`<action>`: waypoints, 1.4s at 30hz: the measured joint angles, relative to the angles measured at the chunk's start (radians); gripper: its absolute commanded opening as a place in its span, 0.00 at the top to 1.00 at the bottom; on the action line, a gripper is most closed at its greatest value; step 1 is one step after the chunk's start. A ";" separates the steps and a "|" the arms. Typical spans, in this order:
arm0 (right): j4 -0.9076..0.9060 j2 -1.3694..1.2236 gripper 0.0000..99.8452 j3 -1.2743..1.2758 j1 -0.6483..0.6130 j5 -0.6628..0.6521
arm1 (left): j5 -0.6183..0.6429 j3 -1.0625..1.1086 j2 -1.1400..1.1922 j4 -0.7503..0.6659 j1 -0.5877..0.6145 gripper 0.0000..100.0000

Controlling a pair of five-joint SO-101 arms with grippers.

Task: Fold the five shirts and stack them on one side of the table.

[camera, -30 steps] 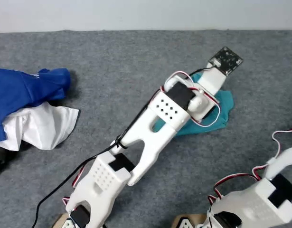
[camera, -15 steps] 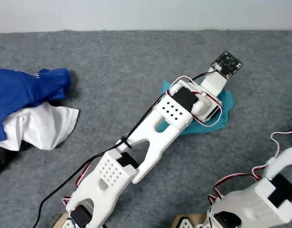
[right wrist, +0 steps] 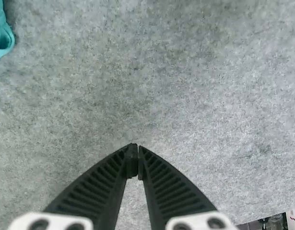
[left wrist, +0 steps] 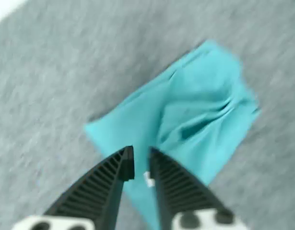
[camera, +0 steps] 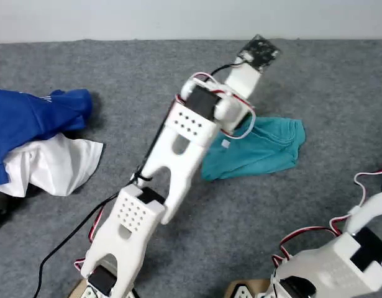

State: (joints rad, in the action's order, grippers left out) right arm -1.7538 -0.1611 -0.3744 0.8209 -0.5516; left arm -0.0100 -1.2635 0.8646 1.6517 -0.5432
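Observation:
A folded teal shirt point(camera: 259, 149) lies on the grey table right of centre. The left arm point(camera: 191, 124) stretches from the near edge to just left of the shirt, partly covering its left end. In the left wrist view my left gripper point(left wrist: 141, 160) hovers above the teal shirt point(left wrist: 200, 115) with a narrow gap between its fingers and nothing in it. A blue shirt point(camera: 29, 115) lies crumpled over a white shirt point(camera: 54, 164) at the far left. My right gripper point(right wrist: 137, 153) is shut and empty over bare table, with a teal shirt edge point(right wrist: 1, 28) beside it.
The right arm's base point(camera: 340, 261) sits at the near right corner, with red and white cables. A black cable point(camera: 60, 254) trails from the left arm toward the near edge. A pale wall point(camera: 178, 18) borders the table's far side.
The left arm has swung leftward and back off the teal shirt, uncovering most of it. The shirt stays flat on the table. The right arm has not moved.

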 measured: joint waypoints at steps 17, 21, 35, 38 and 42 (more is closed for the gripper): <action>0.000 0.000 0.99 0.000 0.000 0.000 | -0.100 0.089 0.192 0.044 -0.207 0.99; 0.000 0.000 0.99 0.000 0.000 0.000 | -0.100 0.049 0.166 0.072 -0.296 0.99; 0.000 0.000 0.99 0.000 0.000 0.000 | -0.100 0.040 0.078 0.006 -0.130 0.99; 0.000 0.000 0.99 0.000 0.000 0.000 | -0.100 0.038 0.095 -0.069 -0.058 0.99; 0.000 0.000 0.99 0.000 0.000 0.000 | -0.097 0.037 0.187 -0.110 -0.032 0.99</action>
State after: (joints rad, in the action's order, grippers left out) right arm -1.7538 -0.1611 -0.3744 0.8209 -0.5516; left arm -0.1066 -1.2267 1.0518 1.5413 -0.5754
